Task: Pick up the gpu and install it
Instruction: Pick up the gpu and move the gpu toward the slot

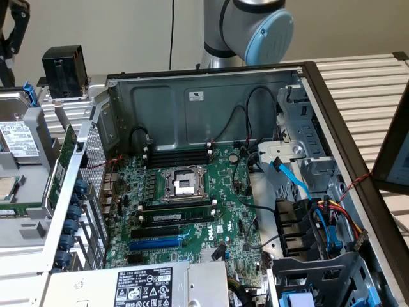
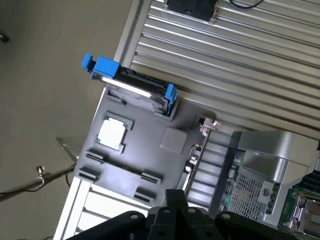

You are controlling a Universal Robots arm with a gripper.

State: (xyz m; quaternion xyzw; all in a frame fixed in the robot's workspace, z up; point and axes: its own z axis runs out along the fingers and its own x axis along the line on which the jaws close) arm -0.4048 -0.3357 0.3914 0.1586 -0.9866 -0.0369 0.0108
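Note:
The gpu (image 1: pixel 66 148) is a thin green card standing on edge in a grey parts holder (image 1: pixel 38 211), just outside the open computer case at the exterior view's left. In the wrist view the gpu (image 2: pixel 192 161) shows edge-on with its metal bracket (image 2: pixel 207 125) at one end. My gripper (image 2: pixel 175 201) hangs high above the holder with its black fingers shut and nothing between them, well clear of the card. A black part of my tool (image 1: pixel 14 32) shows in the top corner of the exterior view's left.
The holder (image 2: pixel 150 150) also carries a hard drive with blue rails (image 2: pixel 131 87) and a processor chip (image 2: pixel 112 134). Inside the case lie the green motherboard (image 1: pixel 220 192) with a blue slot (image 1: pixel 156 243), a power supply (image 1: pixel 140 284) and loose cables (image 1: pixel 319 217).

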